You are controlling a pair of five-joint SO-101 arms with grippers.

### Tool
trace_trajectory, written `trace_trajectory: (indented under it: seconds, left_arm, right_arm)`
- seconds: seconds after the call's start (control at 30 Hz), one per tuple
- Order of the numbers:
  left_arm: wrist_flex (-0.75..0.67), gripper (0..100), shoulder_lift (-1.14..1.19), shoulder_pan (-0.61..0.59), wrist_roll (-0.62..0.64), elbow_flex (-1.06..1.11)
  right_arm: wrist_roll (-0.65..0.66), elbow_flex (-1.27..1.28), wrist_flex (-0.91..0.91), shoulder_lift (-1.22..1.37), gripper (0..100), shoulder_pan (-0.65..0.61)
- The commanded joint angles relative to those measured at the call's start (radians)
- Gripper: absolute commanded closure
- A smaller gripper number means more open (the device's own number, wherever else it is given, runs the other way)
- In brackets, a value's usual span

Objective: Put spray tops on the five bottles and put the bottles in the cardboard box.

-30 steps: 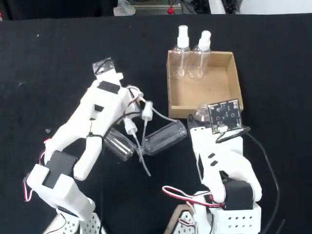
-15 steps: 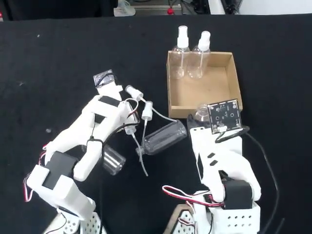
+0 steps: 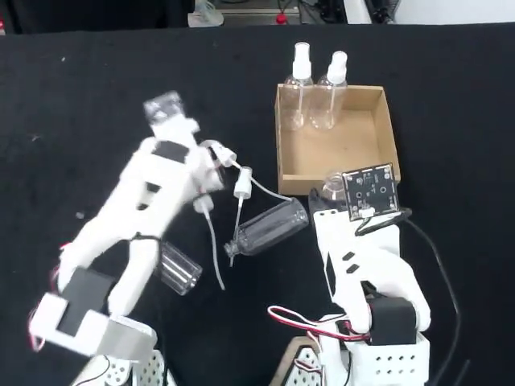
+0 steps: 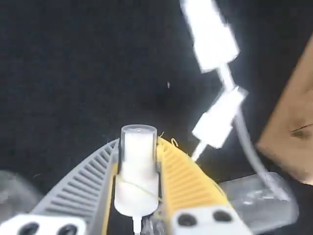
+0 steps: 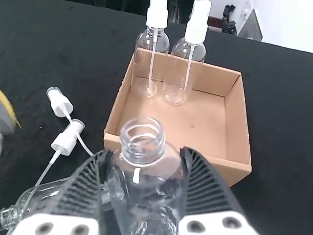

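Since the earlier frames our left arm has lifted clear of the lying bottle [image 3: 269, 227], carrying a spray top [image 3: 202, 204] with its tube dangling. From above, the capless bottle [image 3: 333, 184] is held up just in front of the near wall of the cardboard box [image 3: 354, 149].

At the left wrist, the left gripper [image 4: 138, 145] pinches that top tightly. At the right wrist, the right gripper [image 5: 145, 155] is closed round the open bottle.

We judge capping is in hand. Next, the tube must be threaded into the mouth.
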Motion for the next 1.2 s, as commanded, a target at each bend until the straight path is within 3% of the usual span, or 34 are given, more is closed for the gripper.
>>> trace_trajectory:
  seconds: [0.0,0.2,0.37,0.47,0.6,0.97,1.17]
  left_arm:
    - [0.126,97,-0.17,-0.076,-0.037,-0.12]
    - [0.144,97,-0.354,-0.188,-0.318,-0.087]
    - [0.144,97,-0.505,-0.232,-0.508,-0.012]
    - [0.087,97,-0.603,-0.232,-0.508,0.027]
    - [-0.087,97,-0.726,-0.219,-0.508,0.127]
    - [-0.485,97,-0.964,0.111,-0.508,0.263]
    - [-0.773,97,-0.985,0.202,-0.508,0.289]
  right_arm:
    - [-0.023,-0.007,-0.023,-0.013,98.8,0.015]
    - [-0.112,-0.013,-0.006,-0.047,98.8,0.011]
    - [-0.104,0.036,0.014,-0.202,98.8,-0.124]
    - [-0.103,0.107,0.008,-0.329,98.8,-0.226]
    - [-0.103,0.156,0.008,-0.407,98.8,-0.285]
    - [-0.112,0.174,-0.011,-0.403,98.7,-0.29]
    - [-0.114,0.236,-0.11,-0.404,98.7,-0.292]
